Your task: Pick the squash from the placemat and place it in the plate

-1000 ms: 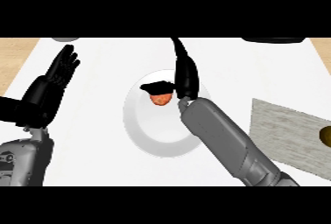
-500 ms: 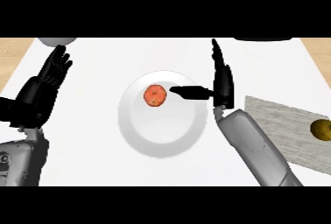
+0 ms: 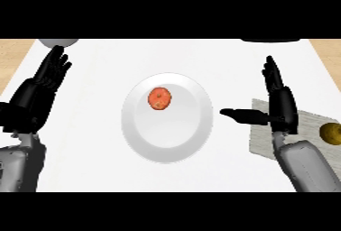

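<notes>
A small orange squash (image 3: 160,99) lies in the upper part of the white plate (image 3: 168,144) at the middle of the counter. My right hand (image 3: 280,104) stands open to the plate's right, fingers straight up and thumb pointing left toward the plate, clear of the squash. It hovers over the left edge of the grey placemat (image 3: 300,146). At the left edge my left hand (image 3: 36,97) rests open, fingers up, holding nothing.
A brownish-yellow round object (image 3: 331,131) sits on the placemat at the far right. A white rounded object (image 3: 57,42) shows at the top left, and a dark object (image 3: 273,40) at the top right. Wooden floor shows past the counter's corners.
My right hand let go of the squash, which now lies bare in the plate, and drew back to the right over the placemat's edge. The left hand barely moved.
</notes>
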You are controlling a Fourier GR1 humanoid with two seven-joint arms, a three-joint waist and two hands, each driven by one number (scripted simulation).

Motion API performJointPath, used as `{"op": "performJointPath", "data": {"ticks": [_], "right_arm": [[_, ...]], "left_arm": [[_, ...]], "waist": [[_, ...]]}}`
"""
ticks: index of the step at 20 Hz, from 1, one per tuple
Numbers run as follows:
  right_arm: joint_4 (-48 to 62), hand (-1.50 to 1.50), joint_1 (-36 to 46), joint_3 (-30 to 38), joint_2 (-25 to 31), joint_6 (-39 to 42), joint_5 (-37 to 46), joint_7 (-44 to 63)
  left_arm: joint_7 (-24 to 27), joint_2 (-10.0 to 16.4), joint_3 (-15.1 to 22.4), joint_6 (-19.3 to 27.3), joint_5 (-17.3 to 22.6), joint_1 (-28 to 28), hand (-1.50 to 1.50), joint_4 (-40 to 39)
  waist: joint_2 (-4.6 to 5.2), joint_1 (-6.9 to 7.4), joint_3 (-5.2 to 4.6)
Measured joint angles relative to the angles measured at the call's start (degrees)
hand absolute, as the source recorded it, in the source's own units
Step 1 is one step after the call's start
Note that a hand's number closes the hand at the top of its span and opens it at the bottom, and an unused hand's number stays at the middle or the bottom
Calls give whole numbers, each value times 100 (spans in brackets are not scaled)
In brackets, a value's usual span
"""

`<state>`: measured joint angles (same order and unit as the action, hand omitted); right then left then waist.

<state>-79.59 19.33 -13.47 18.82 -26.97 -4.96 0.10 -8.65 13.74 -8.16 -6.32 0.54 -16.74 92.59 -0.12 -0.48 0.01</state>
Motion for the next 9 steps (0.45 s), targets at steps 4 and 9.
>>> {"op": "performJointPath", "data": {"ticks": [4, 9], "right_arm": [[-339, -150, -608, 406, 393, 561, -222, -303], [-270, -150, -933, 917, 621, 1134, -306, -709]], "left_arm": [[-57, -68, 53, 13, -24, 145, 0, 187], [49, -45, -18, -33, -16, 3, 0, -9]], "waist": [[2, 13, 0], [8, 25, -1]]}}
